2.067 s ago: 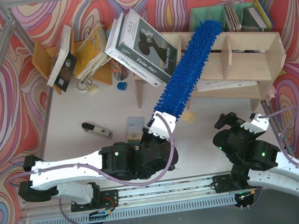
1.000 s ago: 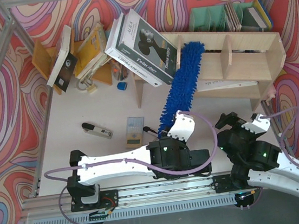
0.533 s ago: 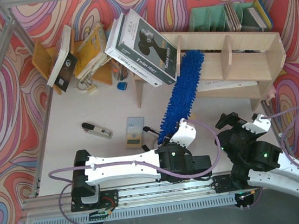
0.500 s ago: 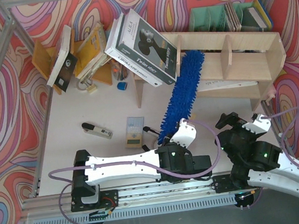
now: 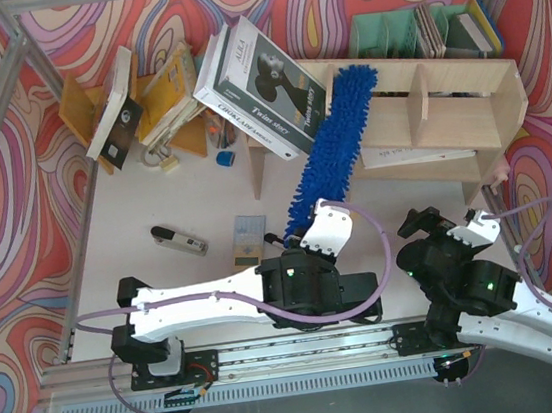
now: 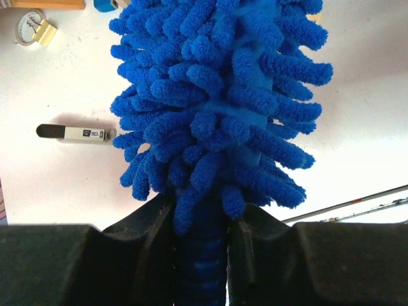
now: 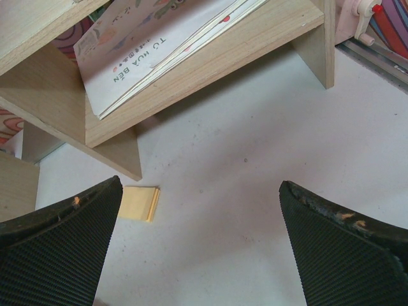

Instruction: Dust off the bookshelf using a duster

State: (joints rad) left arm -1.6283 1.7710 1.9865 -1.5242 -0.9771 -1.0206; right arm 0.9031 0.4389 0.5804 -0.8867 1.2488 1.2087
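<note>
Overhead and wrist views of the dusting setup. The left gripper (image 5: 298, 240) is clamped on the slim blue handle of the duster (image 5: 334, 147); in the left wrist view its black fingers (image 6: 152, 237) press against both sides of the handle just below the fluffy head (image 6: 217, 108). From the gripper the duster runs diagonally up and to the right, and its tip overlaps the top board of the bookshelf (image 5: 465, 108) near the leftmost upright divider; whether the bristles actually touch the wood cannot be told from above. A large black-and-white book (image 5: 260, 77) leans against the left end of the bookshelf, just beside the duster head. The right gripper (image 7: 197, 236) hangs over the bare table (image 7: 242, 185) in front of the bookshelf's right end, its ribbed fingers (image 7: 57, 236) spread wide with nothing between them. Its camera shows the lower shelf board (image 7: 223, 64) with a thin book (image 7: 146, 44) lying flat on it, and a small yellow pad (image 7: 139, 204) on the table near a shelf foot. To the left lie a black-and-white stapler-like object (image 5: 177, 241) and a small booklet (image 5: 248, 242), well apart from the bookshelf. An orange-brown rack (image 5: 78, 110) of leaning books stands at far left, and a green file holder (image 5: 386, 32) behind the bookshelf.
</note>
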